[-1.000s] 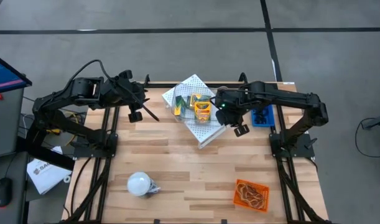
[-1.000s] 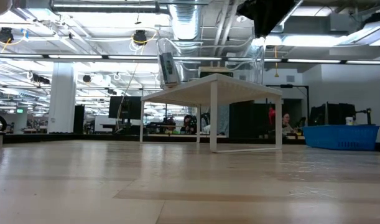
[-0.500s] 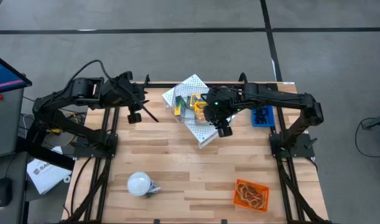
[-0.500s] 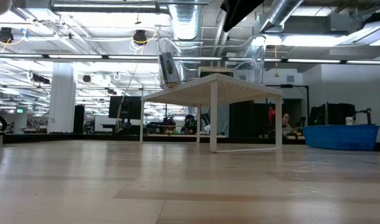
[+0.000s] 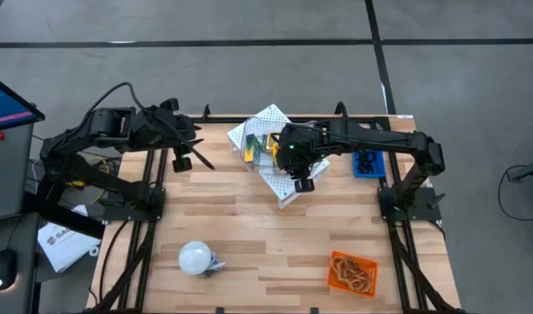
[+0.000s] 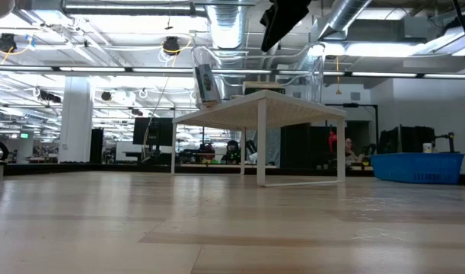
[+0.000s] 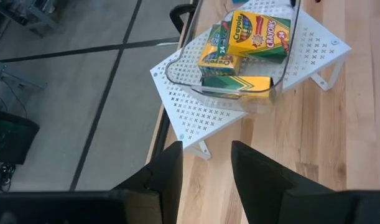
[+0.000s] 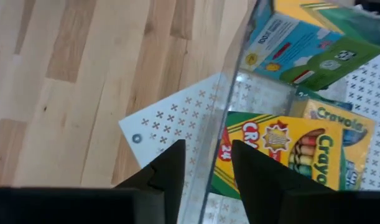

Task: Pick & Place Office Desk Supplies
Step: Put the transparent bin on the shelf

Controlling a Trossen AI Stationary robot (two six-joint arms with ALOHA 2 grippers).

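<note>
Over the far-centre worktop, my right end effector [image 5: 305, 184] hovers part-open and empty above the crayon boxes [image 8: 283, 155]; light, stiff cardboard, best pinched across narrow sides.

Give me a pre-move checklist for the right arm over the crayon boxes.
1. Right gripper over the clear bin on the white perforated stand: ok.
2. Fingers apart, nothing between them: ok.
3. Crayon boxes visible inside the bin: ok, at least three.
4. Bin wall running between the fingers' line and the boxes: not ok; a straight descent could land on the rim.
5. Left gripper clear of the stand, nothing held: ok.
6. Height above the boxes: cannot tell.
</note>
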